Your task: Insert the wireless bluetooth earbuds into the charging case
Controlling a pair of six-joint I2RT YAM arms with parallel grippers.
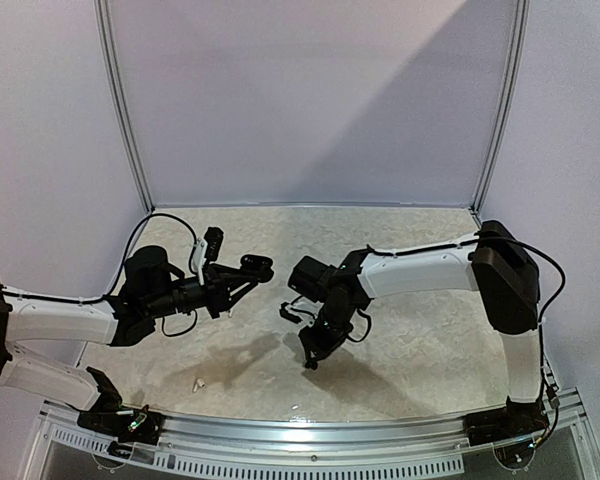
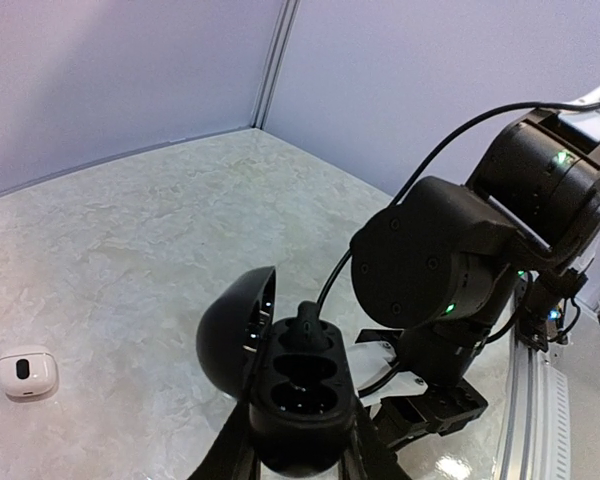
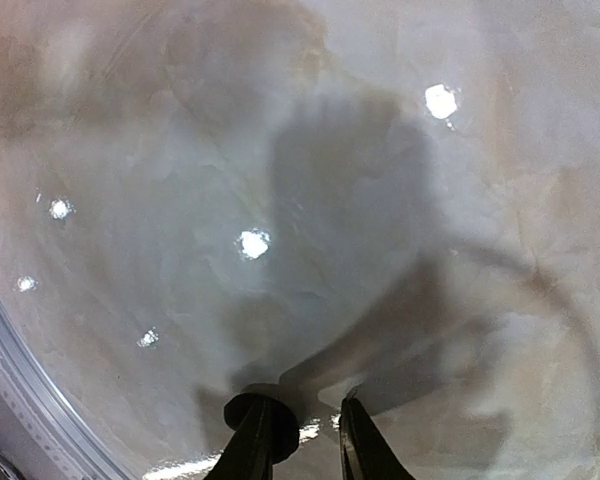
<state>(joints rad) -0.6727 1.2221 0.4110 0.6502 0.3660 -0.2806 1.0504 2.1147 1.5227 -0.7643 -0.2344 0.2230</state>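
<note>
The left claw [image 2: 300,458] is clenched on a glossy black charging case [image 2: 298,395], its domed lid [image 2: 235,325] swung open to the left. One rounded black earbud [image 2: 306,326] sits in the top socket, above two oval wells. A smooth white case [image 2: 27,372] and a tiny white earbud [image 1: 197,382] lie on the pale marbled table [image 2: 130,240]. The right claw [image 3: 305,428] points down, its fingers a narrow gap apart, with a rounded black lump [image 3: 248,405] at one tip — grasped or not, I cannot tell.
</note>
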